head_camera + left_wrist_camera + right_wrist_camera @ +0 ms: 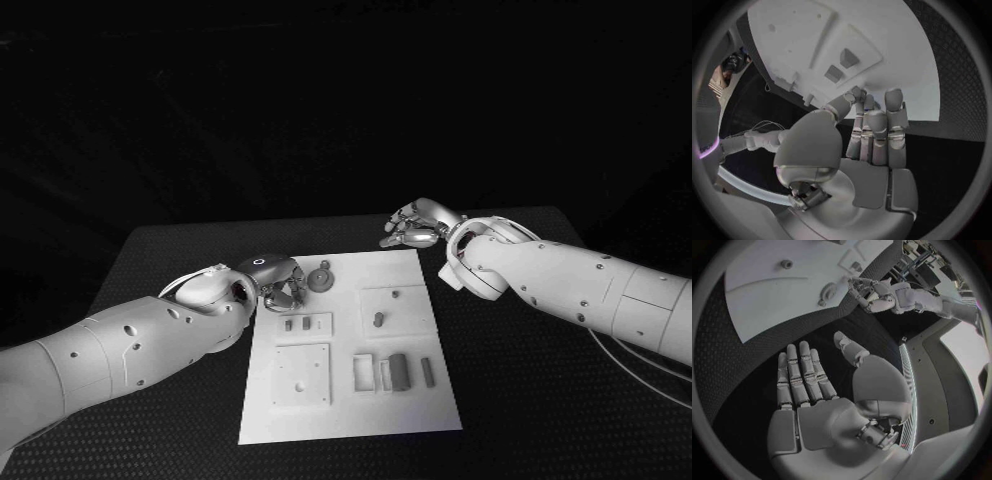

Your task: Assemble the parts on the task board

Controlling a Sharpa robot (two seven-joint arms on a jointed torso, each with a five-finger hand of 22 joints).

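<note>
Fingers (873, 135) of the left hand (274, 283) are curled closed, most likely gripping something, at the task board's (418, 420) upper-left edge beside a round-headed part (319, 277). Right hand (418, 227) is hovering open beyond the top-right corner. Curled fingers may nudge that part away.

Dim scene against a black surround; the white task board (351, 345) is the brightest surface. Wrist views bend straight edges at circular rims.
</note>
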